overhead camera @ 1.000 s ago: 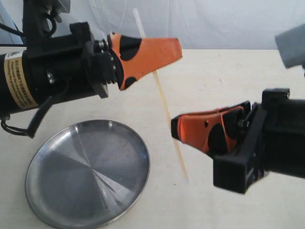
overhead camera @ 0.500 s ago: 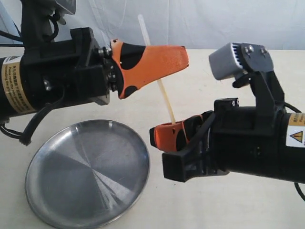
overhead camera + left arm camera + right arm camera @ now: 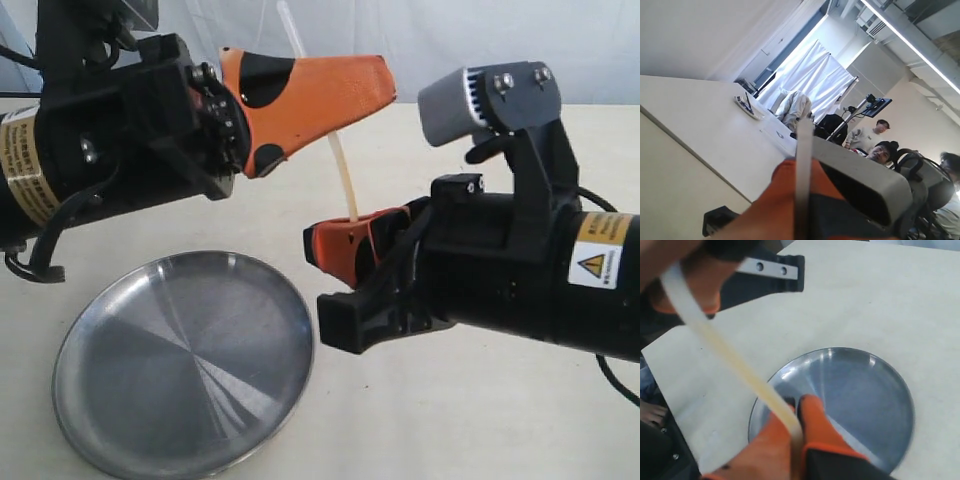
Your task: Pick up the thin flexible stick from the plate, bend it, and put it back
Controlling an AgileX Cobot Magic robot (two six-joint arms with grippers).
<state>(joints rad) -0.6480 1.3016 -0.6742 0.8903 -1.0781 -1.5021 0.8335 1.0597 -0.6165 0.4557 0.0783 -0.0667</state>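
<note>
Stick (image 3: 342, 175) airborne just beside plate (image 3: 150, 385), near upright. Left gripper (image 3: 372, 92) clamped on upper part, right gripper (image 3: 322, 248) clamped on lower part. Bend likely needs slow convergence, wrists counter-rotating; firm grip so stick won't slip.

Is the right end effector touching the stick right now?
Touching. The right wrist view shows the thin flexible stick running down into the right end effector and pinched there, with no gap on either side.
</note>
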